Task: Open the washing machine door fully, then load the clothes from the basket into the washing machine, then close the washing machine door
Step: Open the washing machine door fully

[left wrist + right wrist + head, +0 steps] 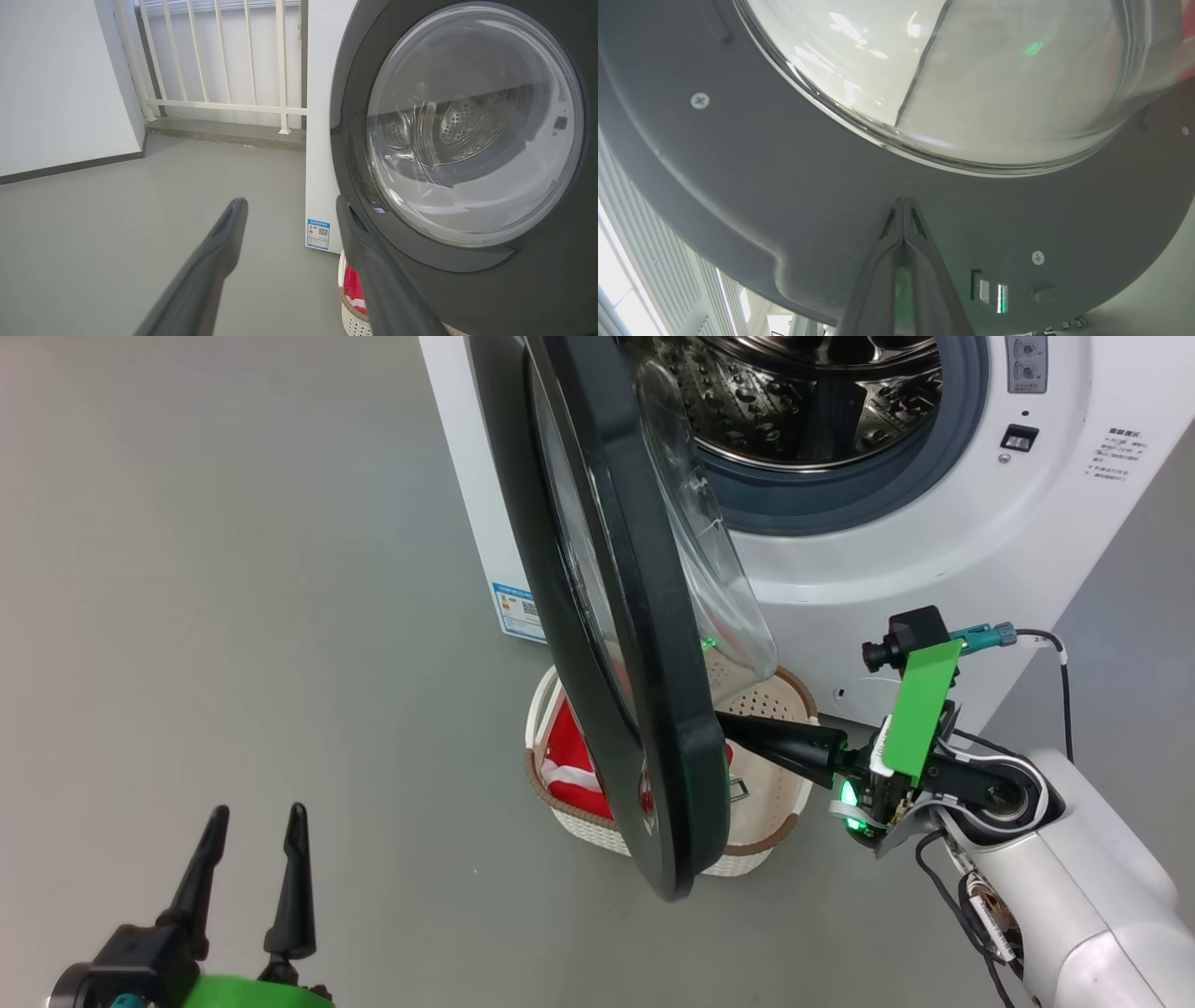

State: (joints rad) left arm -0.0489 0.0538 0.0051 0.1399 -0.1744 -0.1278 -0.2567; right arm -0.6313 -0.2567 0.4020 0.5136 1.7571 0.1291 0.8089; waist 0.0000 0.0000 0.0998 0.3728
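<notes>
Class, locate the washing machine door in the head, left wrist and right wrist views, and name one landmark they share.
Head view: the washing machine door stands edge-on, running from top centre down to lower centre.
Left wrist view: its outer face takes up the right half.
Right wrist view: its grey inner face spans most of the frame.
Shared landmark: the door's glass bowl, at the right in the left wrist view and at the top in the right wrist view.

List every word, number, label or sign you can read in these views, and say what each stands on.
No text here reads clearly.
Blue-edged sticker, low on the side panel of the washing machine: QR code and small print, too small to read.
Dark print on its front, right of the drum opening: too small to read.
Grey strip higher on the front, with round symbols: blurred.
</notes>
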